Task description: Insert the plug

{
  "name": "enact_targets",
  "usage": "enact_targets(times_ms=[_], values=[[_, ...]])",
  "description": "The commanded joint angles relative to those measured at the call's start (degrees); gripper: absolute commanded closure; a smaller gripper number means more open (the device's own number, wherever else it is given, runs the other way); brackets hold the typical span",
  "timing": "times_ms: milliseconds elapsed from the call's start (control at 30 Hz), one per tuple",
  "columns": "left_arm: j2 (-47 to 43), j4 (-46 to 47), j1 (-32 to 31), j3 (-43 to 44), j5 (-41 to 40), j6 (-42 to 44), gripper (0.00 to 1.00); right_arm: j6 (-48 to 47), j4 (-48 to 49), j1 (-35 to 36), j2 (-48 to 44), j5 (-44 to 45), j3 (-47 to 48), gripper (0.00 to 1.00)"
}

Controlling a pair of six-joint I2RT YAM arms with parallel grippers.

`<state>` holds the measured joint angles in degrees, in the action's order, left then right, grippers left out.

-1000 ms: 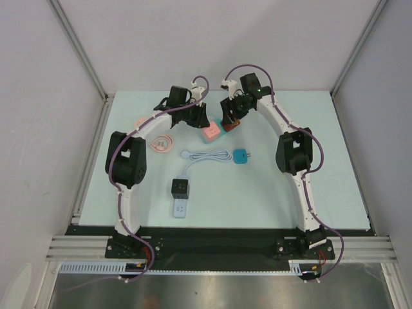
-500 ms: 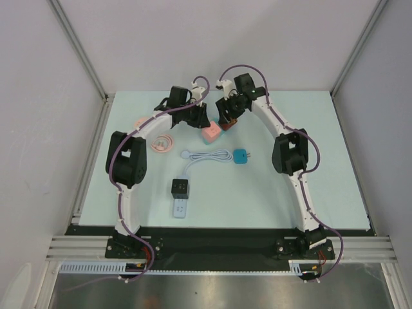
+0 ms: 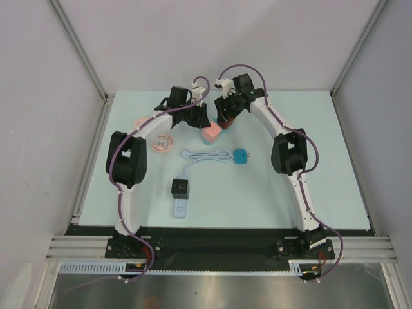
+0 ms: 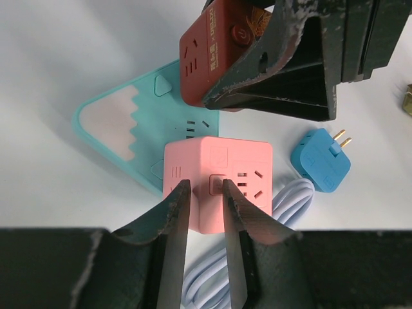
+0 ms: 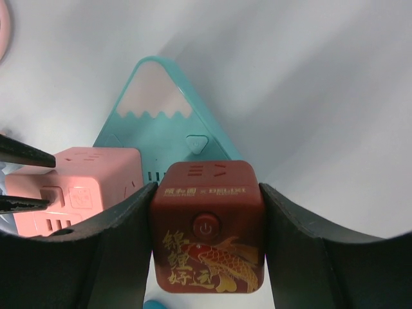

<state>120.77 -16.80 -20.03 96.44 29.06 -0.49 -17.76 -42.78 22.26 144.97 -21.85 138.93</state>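
Note:
My right gripper is shut on a dark red cube socket with a gold fish print, and holds it over a teal mountain-shaped power strip. A pink cube socket sits on the strip. My left gripper stands over the pink cube with a narrow gap between its jaws, tips at the cube's face, nothing between them. The blue plug lies on the table to the right beside a white cable. In the top view both grippers meet at the back centre.
A black cube and a white power strip lie near the front centre. A pink coiled cable and a pink disc lie at the left. The blue plug lies mid-table.
My right gripper has moved left with the red cube, closer to the pink cube and over the teal strip. My left arm has barely moved.

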Motion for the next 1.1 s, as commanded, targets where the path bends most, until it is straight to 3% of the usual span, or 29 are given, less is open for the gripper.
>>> enact_targets(times_ms=[0, 400, 567, 700, 1067], values=[[1.1, 0.3, -0.3, 0.0, -1.9, 1.2, 0.69, 1.8, 2.8, 0.9, 0.8, 3.6, -10.4, 1.00], [0.8, 0.0, -0.3, -0.6, -2.7, 1.4, 0.69, 6.5, 12.3, 2.1, -1.3, 7.2, -22.3, 1.00], [1.1, 0.1, -0.3, -0.6, -3.0, 1.0, 0.69, 10.0, 21.0, 2.0, -7.7, 11.0, -35.2, 1.00], [1.2, 0.2, -0.2, -0.6, -3.3, 0.8, 0.69, 12.6, 27.1, 2.0, -10.8, 14.5, -40.0, 1.00], [1.3, 0.5, -0.2, -0.4, -2.0, -0.6, 0.68, 16.9, 25.1, 4.8, -10.2, 20.4, -39.7, 1.00]])
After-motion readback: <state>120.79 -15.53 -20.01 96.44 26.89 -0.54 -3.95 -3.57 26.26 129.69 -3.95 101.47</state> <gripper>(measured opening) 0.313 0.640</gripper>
